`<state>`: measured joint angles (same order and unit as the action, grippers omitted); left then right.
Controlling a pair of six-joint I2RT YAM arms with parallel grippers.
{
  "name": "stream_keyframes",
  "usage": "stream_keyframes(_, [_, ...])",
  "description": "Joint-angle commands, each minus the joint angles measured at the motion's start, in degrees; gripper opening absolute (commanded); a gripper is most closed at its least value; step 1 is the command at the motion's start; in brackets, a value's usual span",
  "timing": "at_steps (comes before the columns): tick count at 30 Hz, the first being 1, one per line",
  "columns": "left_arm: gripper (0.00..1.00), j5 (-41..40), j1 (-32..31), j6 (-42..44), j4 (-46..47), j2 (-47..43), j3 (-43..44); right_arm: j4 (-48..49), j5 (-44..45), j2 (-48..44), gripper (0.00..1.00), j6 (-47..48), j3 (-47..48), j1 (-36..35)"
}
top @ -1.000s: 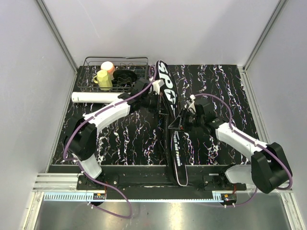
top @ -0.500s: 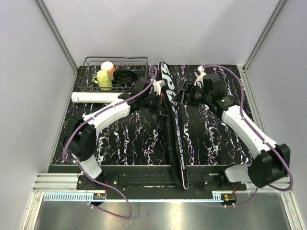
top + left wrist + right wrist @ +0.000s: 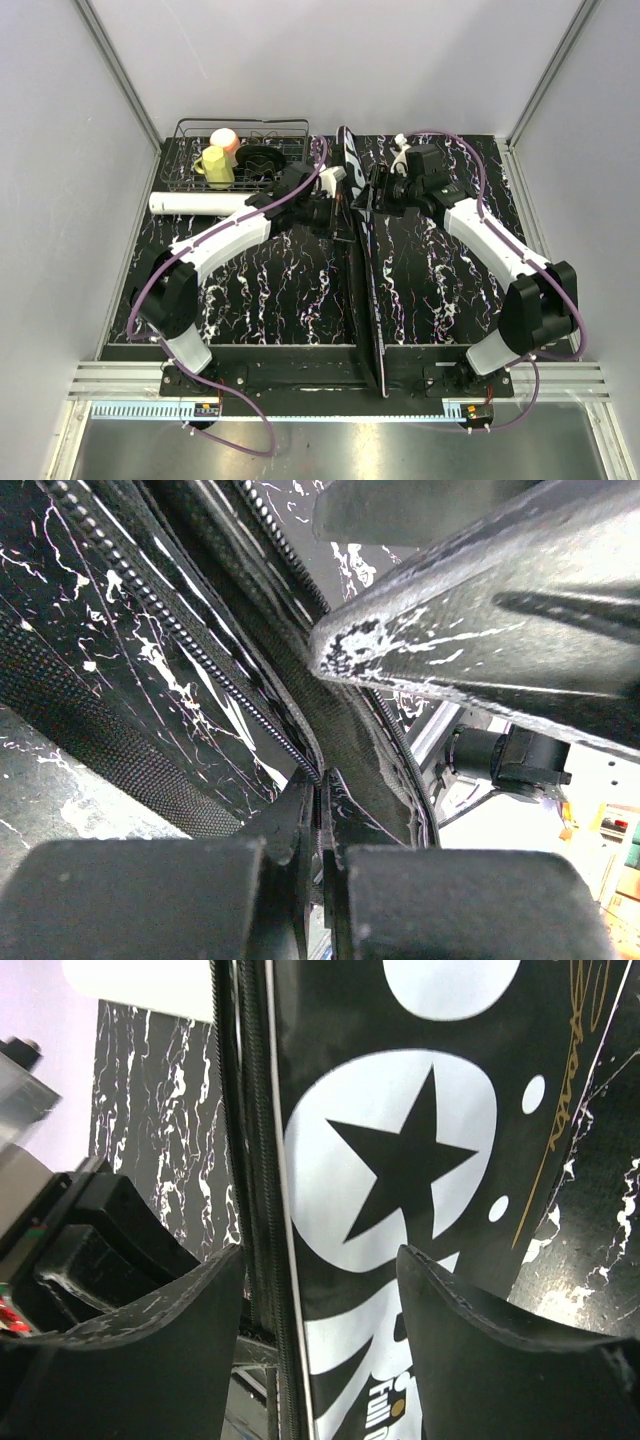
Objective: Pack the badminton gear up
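Note:
The black "SPORT" bag (image 3: 362, 270) stands on its long edge, running from the table's back middle to the front edge. My left gripper (image 3: 336, 206) is shut on the bag's zipper edge near its wide head; in the left wrist view the fingertips (image 3: 305, 800) pinch the bag's black fabric (image 3: 360, 750). My right gripper (image 3: 372, 196) is open at the bag's right side. In the right wrist view its fingers (image 3: 180, 1305) straddle the bag's star-printed face (image 3: 390, 1180). A long white tube (image 3: 200, 203) lies at the left. Rackets and shuttlecocks are out of view.
A black wire basket (image 3: 285, 127) stands at the back left with a yellow cup (image 3: 215, 166), a pink cup (image 3: 226, 139) and a dark round object. The enclosure's white walls close in the table on three sides.
The bag has turned from lying face up to standing on its edge. My right gripper moved from the bag's middle up to its head. My left gripper kept its hold.

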<state>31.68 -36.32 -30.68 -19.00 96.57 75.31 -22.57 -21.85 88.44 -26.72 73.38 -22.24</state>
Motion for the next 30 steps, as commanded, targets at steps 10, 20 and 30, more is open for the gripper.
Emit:
stream_keyframes(10, [0.00, 0.4, -1.2, 0.2, 2.1, -3.3, 5.2, -2.3, 6.0, 4.9, 0.75, -0.4, 9.8, -2.7])
stream_keyframes(20, [0.00, -1.8, -1.7, 0.6, 0.9, -4.8, 5.3, -1.7, 10.2, 7.6, 0.35, -5.5, 10.2, -3.8])
stream_keyframes(30, [0.41, -5.9, -2.2, -0.2, 3.5, -11.3, -2.8, 5.2, 13.7, 2.8, 0.00, -19.1, 4.1, -3.7])
